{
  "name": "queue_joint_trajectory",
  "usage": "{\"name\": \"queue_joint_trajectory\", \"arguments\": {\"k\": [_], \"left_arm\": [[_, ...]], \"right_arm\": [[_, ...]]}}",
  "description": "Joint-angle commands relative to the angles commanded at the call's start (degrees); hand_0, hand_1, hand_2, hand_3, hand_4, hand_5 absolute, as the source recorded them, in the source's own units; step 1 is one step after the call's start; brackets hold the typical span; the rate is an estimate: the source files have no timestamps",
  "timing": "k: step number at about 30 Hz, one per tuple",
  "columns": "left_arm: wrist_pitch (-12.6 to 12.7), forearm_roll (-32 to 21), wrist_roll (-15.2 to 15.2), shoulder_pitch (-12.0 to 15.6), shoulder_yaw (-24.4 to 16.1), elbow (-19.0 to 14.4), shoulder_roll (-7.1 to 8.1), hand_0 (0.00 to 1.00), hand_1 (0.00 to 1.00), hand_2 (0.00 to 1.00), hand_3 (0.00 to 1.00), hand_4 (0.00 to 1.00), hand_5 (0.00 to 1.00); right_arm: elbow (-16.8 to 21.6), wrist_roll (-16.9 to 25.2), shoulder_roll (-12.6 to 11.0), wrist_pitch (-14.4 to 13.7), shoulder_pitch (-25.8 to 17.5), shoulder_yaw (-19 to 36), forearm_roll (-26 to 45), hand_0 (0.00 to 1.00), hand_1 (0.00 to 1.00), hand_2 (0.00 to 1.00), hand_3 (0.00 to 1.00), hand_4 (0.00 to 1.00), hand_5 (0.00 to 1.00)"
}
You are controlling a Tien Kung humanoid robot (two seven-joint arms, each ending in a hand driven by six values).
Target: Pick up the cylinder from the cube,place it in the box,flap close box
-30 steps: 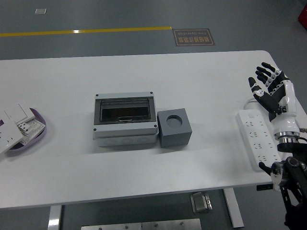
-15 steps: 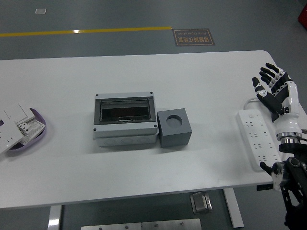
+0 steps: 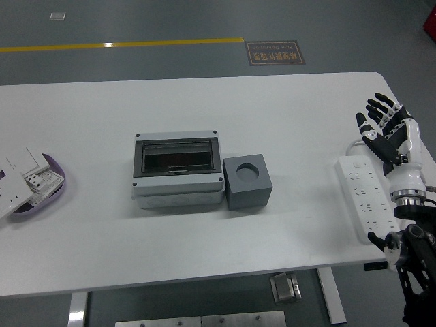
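Note:
A grey cube [image 3: 248, 181] with a round hole in its top sits at mid-table. No cylinder shows in the hole. Touching its left side is a grey box [image 3: 178, 171] with a dark transparent flap lying flat over its top. My right hand [image 3: 383, 126] is at the table's right edge, fingers spread, holding nothing, well right of the cube. The left arm is out of view.
A white power strip [image 3: 368, 197] lies along the right edge under my right forearm. A purple tray [image 3: 49, 189] with white switch plates sits at the left edge. A floor sign and yellow line lie beyond the table.
My right hand has shifted slightly, first right, then a little down and left, staying open. The box and cube have not moved.

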Motion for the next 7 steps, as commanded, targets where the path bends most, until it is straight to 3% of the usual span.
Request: {"name": "queue_joint_trajectory", "arguments": {"k": [7], "left_arm": [[0.02, -0.12, -0.03, -0.04, 0.01, 0.0, -0.22, 0.599, 0.581, 0.556, 0.601, 0.664, 0.258]], "right_arm": [[-0.03, -0.12, -0.03, 0.04, 0.02, -0.06, -0.07, 0.808, 0.741, 0.732, 0.704, 0.767, 0.104]]}}
